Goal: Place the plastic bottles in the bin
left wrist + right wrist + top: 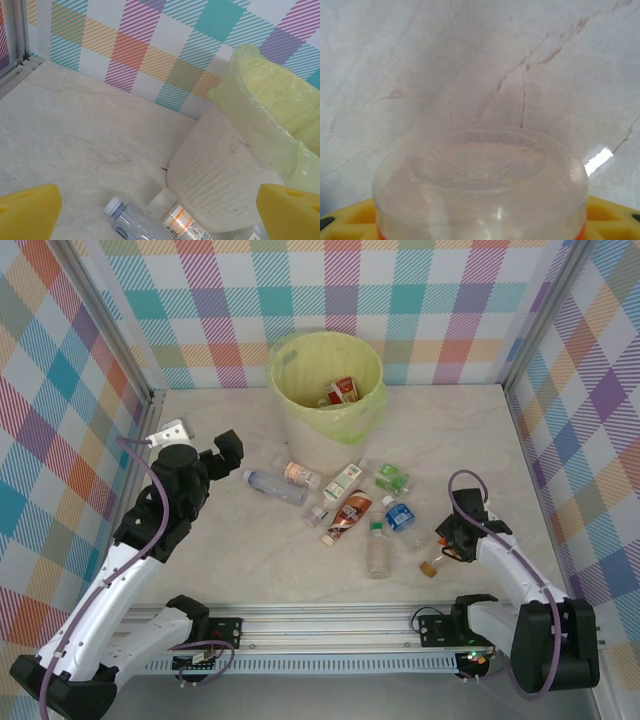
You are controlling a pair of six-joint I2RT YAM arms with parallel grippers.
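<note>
- picking up: right gripper (447, 543) snug around a clear bottle (480, 185) on the table (250, 560), firm hold i cannot tell
- left gripper (205, 445) wide open, empty
- next: lift, carry over the bin (300, 430)

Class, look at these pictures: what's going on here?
Two robot arms are clearing plastic bottles into the lined bin. The right gripper grips a clear orange-labelled bottle at the near right. The left gripper hovers open, left of the bin. Several bottles lie on the table; some are already binned.
</note>
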